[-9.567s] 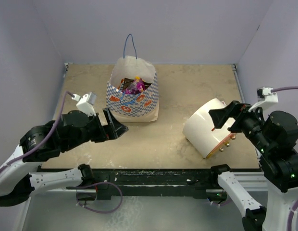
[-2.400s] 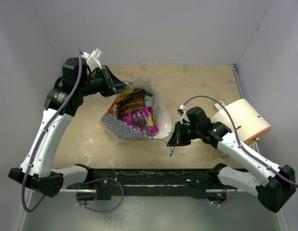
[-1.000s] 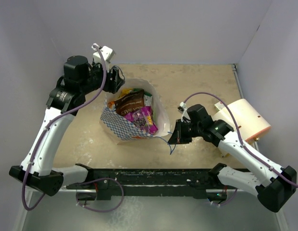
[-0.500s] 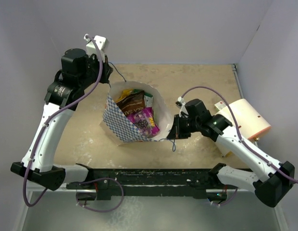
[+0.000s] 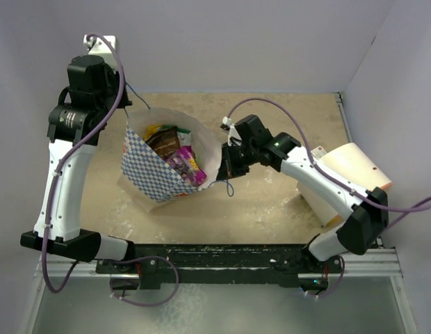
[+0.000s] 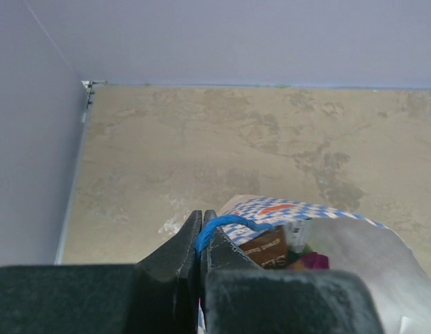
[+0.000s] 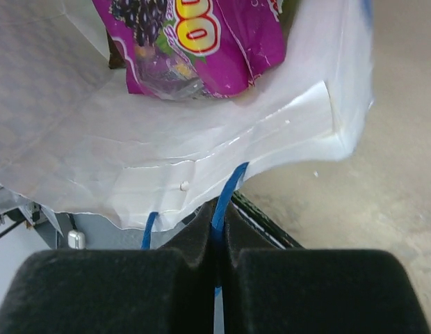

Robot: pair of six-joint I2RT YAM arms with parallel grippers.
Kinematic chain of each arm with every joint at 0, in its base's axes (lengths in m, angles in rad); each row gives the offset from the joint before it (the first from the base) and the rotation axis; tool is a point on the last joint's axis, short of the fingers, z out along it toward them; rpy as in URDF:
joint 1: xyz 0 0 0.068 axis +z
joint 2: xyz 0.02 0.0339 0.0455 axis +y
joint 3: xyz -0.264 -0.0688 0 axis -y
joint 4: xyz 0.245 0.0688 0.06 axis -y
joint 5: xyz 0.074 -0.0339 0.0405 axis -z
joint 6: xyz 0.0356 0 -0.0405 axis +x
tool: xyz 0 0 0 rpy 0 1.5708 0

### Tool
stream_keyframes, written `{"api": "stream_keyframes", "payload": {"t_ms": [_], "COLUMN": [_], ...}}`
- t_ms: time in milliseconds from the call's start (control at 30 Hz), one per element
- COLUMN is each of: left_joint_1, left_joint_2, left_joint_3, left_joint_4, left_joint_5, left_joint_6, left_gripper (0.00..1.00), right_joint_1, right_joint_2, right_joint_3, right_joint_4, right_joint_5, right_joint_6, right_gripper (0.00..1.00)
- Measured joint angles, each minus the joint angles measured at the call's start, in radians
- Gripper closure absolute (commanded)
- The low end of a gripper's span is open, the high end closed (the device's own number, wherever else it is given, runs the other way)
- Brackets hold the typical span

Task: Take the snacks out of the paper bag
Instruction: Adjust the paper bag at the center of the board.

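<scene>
The paper bag [image 5: 156,174], cream-white with a blue checkered band, hangs tilted above the table between both arms, mouth facing up. Snacks [image 5: 175,149] show inside it: a dark brown pouch [image 6: 267,248], a magenta packet [image 7: 201,38], bits of green and yellow. My left gripper [image 6: 201,226] is shut on one blue string handle [image 6: 226,224] at the bag's far rim. My right gripper [image 7: 215,226] is shut on the other blue handle [image 7: 226,191] at the bag's right rim [image 5: 219,170], with the white inner wall [image 7: 97,132] right in front of it.
A large cream-peach cylinder [image 5: 351,174] lies on its side at the right of the table, behind the right forearm. The beige tabletop [image 5: 285,118] is walled at the back and both sides. The black rail [image 5: 222,254] runs along the near edge.
The left gripper closed on the far handle and rose up and left. The right gripper moved down and left with its handle. The bag lifted off the table and shifted left.
</scene>
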Motion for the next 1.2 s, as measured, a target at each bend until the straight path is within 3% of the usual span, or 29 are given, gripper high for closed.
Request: {"api": "stream_keyframes", "payload": {"t_ms": [233,433,700,833,933,1200], "left_joint_1": [0.017,0.017,0.016,0.016,0.016,0.016], "left_joint_2": [-0.026,-0.203,-0.461,-0.491,-0.483,-0.439], "left_joint_3": [0.011,-0.253,-0.561,-0.584,-0.584,-0.548], "left_joint_4": [0.038,0.105,0.212,0.209,0.207,0.185], "left_joint_5": [0.072,0.268,0.529,0.583,0.609,0.63], "left_joint_6": [-0.005,-0.171,-0.476,-0.545,-0.57,-0.573], "left_gripper": [1.0,1.0,1.0,1.0,1.0,1.0], "right_joint_1": [0.053,0.059,0.057,0.057,0.057,0.058], "right_joint_2": [0.136,0.102,-0.051,-0.093,-0.089,-0.037], "right_joint_3": [0.092,-0.117,-0.391,-0.418,-0.38,-0.022], "right_joint_4": [0.071,0.135,0.171,0.169,0.121,-0.08], "right_joint_5": [-0.048,-0.076,-0.08,-0.078,-0.068,0.229], "right_joint_6": [0.001,0.0,0.001,-0.002,-0.018,-0.134], "right_gripper": [1.0,0.99,0.88,0.78,0.63,0.18]}}
